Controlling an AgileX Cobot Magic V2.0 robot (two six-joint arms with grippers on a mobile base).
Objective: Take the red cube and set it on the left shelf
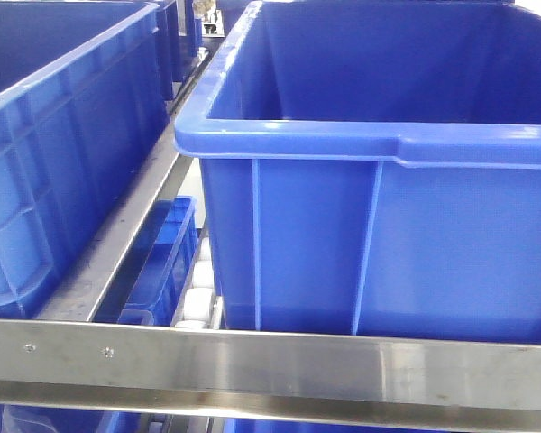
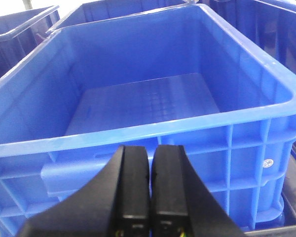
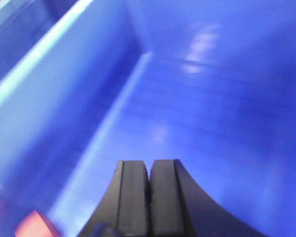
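In the right wrist view a corner of the red cube shows at the bottom left, on the floor of a blue bin, left of and below my right gripper. That gripper is shut with nothing between its fingers and hangs inside the bin; the view is blurred. My left gripper is shut and empty too, held just outside the near wall of another blue bin whose floor is bare. Neither gripper shows in the front view, and the cube is hidden there.
Two large blue bins stand side by side on a steel shelf frame. A metal rail runs between them, with smaller blue containers below. More blue bins surround the left arm's bin.
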